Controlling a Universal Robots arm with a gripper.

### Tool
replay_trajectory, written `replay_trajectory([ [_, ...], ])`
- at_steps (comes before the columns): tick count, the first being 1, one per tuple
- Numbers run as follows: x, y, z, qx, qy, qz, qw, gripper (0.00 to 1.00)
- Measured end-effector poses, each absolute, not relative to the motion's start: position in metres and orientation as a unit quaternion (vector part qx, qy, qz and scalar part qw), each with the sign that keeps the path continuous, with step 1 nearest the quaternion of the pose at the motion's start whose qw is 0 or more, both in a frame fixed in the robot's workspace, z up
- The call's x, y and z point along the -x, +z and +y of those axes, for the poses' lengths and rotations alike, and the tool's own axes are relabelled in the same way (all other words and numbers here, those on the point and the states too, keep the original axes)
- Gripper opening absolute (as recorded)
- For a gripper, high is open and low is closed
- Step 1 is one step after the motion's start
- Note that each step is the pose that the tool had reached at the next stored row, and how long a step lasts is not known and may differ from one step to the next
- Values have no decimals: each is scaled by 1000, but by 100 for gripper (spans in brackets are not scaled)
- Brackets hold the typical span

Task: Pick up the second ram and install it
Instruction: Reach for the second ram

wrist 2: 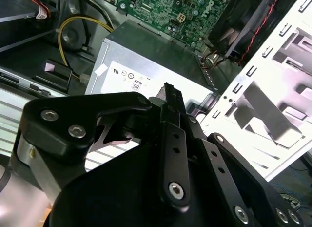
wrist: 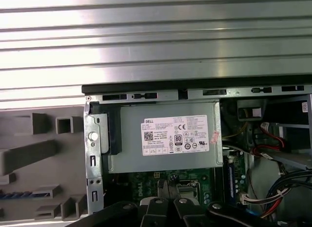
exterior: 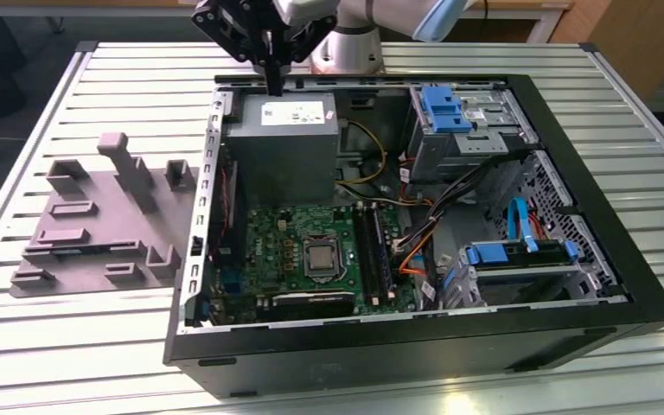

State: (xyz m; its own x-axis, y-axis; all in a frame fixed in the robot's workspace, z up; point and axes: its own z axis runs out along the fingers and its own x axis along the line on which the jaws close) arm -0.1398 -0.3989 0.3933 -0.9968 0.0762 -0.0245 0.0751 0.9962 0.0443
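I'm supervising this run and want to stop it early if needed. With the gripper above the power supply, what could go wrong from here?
The gripper hangs shut over the power supply, with the case wall between it and the holder blocks; a low sideways move could clip that rim. The second ram seems to lie low among those blocks, which the gripper could strike. Cables crowd the memory slots.

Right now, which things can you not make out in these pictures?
- Second ram: probably the bluish strip on the grey holder, first wrist view; too small to confirm.
- Memory slots, exterior view: too small to tell whether filled.
- Power supply, second wrist view: the gripper hides its near part.
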Motion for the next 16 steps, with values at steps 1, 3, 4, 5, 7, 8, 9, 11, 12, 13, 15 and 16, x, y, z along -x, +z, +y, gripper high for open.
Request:
replay_trajectory([
  [1, 140, 393, -399, -38, 22, 999, 13, 11],
  [3, 142, 393, -399, -38, 22, 999, 13, 11],
  [4, 142, 393, -399, -38, 22, 999, 13, 11],
  [5, 143, 393, -399, -38, 22, 999, 13, 11],
  [7, 144, 393, -399, -38, 22, 999, 13, 11],
  [8, 145, 393, -399, -38, 22, 999, 13, 11],
  [9, 145, 393, -399, -38, 22, 999, 13, 11],
  [11, 146, 393, -399, -38, 22, 999, 13, 11],
  [12, 146, 393, -399, -38, 22, 999, 13, 11],
  [13, 147, 393, -399, -38, 22, 999, 13, 11],
  [15, 148, 393, -399, -38, 22, 999, 13, 11],
  [16, 148, 393, -399, -38, 22, 999, 13, 11],
])
